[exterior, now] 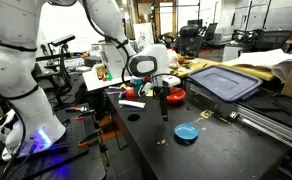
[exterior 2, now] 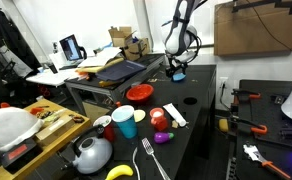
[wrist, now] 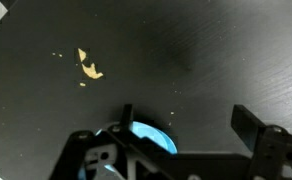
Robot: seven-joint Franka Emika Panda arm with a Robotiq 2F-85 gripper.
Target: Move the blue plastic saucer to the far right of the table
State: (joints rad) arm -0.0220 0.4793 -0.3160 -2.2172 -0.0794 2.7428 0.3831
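Observation:
The blue plastic saucer (exterior: 186,132) lies flat on the black table (exterior: 216,150). It also shows in an exterior view (exterior 2: 178,75) and in the wrist view (wrist: 152,138), where the gripper body partly hides it. My gripper (exterior: 165,116) hangs above the table, a little to the side of the saucer and not touching it. In the wrist view the gripper (wrist: 186,125) is open and empty, with the saucer's edge next to one finger.
A red bowl (exterior: 174,95) and a large grey-blue bin lid (exterior: 226,82) lie behind the gripper. A metal rail (exterior: 271,125) runs along the table edge. Yellow crumbs (wrist: 89,68) lie on the table. A cup (exterior 2: 124,122), kettle (exterior 2: 91,153) and fork (exterior 2: 151,160) crowd the table's other end.

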